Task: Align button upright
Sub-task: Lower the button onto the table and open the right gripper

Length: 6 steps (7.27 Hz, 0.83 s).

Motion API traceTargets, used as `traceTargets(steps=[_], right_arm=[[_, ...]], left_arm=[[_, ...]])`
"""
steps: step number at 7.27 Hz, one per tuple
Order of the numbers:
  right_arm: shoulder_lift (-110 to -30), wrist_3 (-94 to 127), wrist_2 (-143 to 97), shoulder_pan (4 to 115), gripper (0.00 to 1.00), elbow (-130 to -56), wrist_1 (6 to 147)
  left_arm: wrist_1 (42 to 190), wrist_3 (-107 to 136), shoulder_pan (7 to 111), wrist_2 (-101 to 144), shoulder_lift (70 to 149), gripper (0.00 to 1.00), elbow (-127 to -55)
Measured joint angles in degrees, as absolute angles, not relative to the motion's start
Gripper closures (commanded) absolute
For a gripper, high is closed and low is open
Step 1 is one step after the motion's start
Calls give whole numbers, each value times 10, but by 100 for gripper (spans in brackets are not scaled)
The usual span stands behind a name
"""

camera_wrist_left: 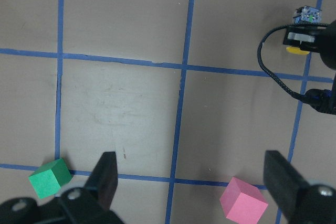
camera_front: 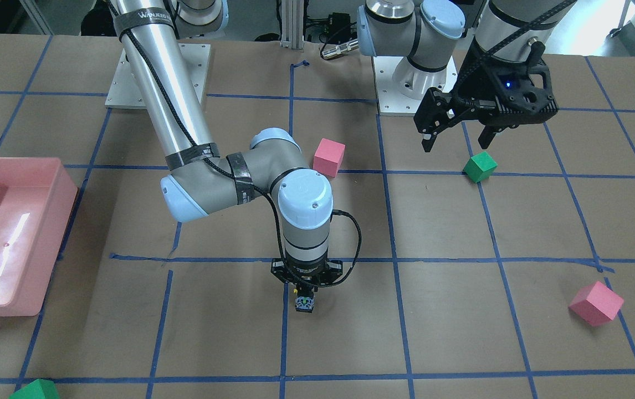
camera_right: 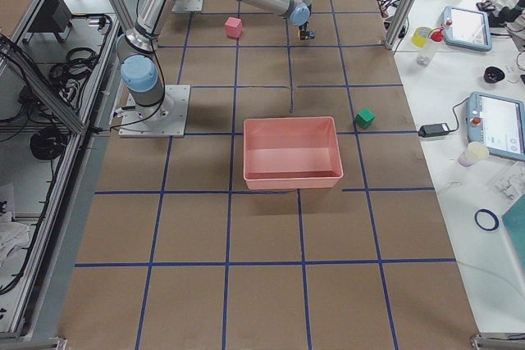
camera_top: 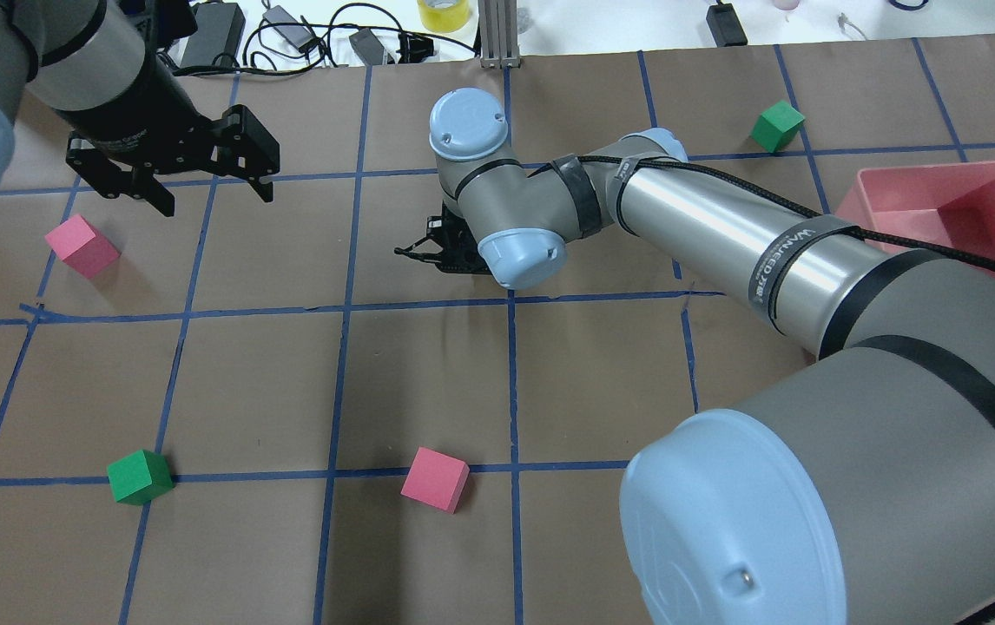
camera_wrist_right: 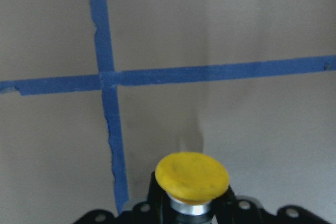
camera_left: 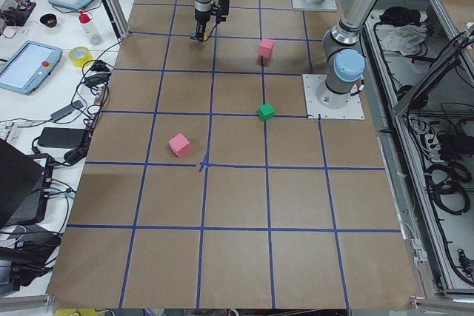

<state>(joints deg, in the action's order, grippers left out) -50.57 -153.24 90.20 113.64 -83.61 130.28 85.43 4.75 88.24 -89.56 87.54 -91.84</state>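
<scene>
The brown-papered table (camera_front: 450, 221) carries a blue tape grid. Near the left gripper (camera_front: 456, 145) lie a green cube (camera_front: 480, 166) and a pink cube (camera_front: 595, 302), well apart. Robot-side of the right gripper (camera_front: 302, 296) sits a second pink cube (camera_front: 328, 157). Outward of it are a pink bin (camera_front: 54, 249) and a second green cube (camera_front: 35, 389).

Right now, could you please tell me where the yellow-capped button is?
The button is in the jaws of the right gripper, mid-table in the front-facing view, just beside a blue tape line, below the nearest pink cube.
</scene>
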Motion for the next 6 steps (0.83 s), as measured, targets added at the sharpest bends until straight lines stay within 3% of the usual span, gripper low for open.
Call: traceTargets(steps=[1, 2, 6], right_arm=[[-506, -1540, 899, 1136, 14, -842, 1304], [-505, -1544, 896, 1136, 0, -848, 1305], [-522, -1551, 870, 1136, 0, -854, 1303]], left_arm=[[854, 47, 882, -896, 875, 0, -918], [854, 47, 882, -896, 875, 0, -918], [854, 47, 882, -896, 875, 0, -918]])
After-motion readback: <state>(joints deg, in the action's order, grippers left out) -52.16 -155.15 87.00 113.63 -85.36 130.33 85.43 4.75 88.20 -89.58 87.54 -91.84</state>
